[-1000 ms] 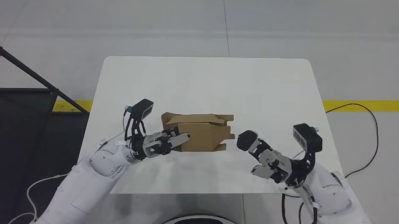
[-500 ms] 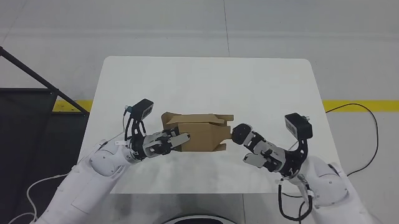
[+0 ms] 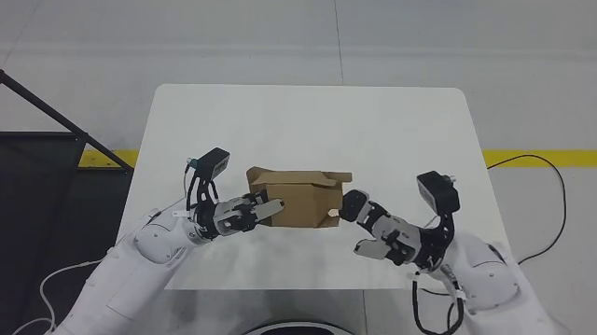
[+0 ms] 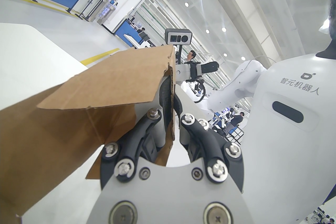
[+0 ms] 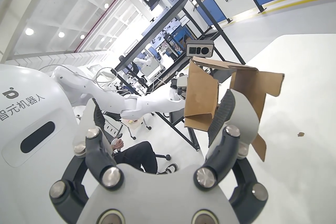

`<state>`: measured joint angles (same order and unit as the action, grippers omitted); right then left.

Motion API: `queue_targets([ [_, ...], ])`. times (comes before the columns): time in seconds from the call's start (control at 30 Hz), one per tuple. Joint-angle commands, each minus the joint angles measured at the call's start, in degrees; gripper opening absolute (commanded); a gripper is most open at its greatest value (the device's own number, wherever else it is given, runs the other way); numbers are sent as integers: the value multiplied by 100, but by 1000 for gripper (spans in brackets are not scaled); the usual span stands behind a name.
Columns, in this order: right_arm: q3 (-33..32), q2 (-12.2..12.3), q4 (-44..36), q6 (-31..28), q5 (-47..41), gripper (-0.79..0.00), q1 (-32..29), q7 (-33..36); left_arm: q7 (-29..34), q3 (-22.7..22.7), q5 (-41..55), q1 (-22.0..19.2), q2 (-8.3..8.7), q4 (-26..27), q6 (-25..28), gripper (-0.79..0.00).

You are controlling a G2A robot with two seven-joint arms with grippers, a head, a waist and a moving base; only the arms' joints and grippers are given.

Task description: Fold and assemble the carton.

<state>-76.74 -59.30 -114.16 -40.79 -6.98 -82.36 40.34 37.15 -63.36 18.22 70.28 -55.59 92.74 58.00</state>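
One brown corrugated carton (image 3: 297, 200) is held lengthwise from 9 to 3 o'clock above the white desk (image 3: 373, 120). It is nearer the 6 o'clock edge, with loose, uneven flaps at both ends. At its 9 o'clock end the left pincer (image 3: 266, 211) is clamped on a flap's raw edge. At 3 o'clock the right pincer (image 3: 361, 227) stands spread wide, one ribbed black pad (image 5: 223, 109) at a flap — touching or just beside, I cannot tell.

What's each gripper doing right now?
Left gripper: shut on a flap edge of the carton.
Right gripper: open, holding nothing, at the carton's other end.
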Motion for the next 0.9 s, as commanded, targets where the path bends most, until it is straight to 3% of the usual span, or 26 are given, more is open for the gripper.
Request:
queue_targets([
  [0.0, -43, 7, -52, -45, -1, 0, -60, -27, 0, 0, 0, 0, 0, 0, 0, -785],
  [0.2, -120, 31, -206, -222, -127, 0, -248, -20, 0, 0, 0, 0, 0, 0, 0, -785],
  [0.47, -122, 104, -258, -343, -865, 0, -221, 613, 0, 0, 0, 0, 0, 0, 0, -785],
  [0.87, -63, 56, -857, -113, 536, 0, -358, -84, 0, 0, 0, 0, 0, 0, 0, -785],
])
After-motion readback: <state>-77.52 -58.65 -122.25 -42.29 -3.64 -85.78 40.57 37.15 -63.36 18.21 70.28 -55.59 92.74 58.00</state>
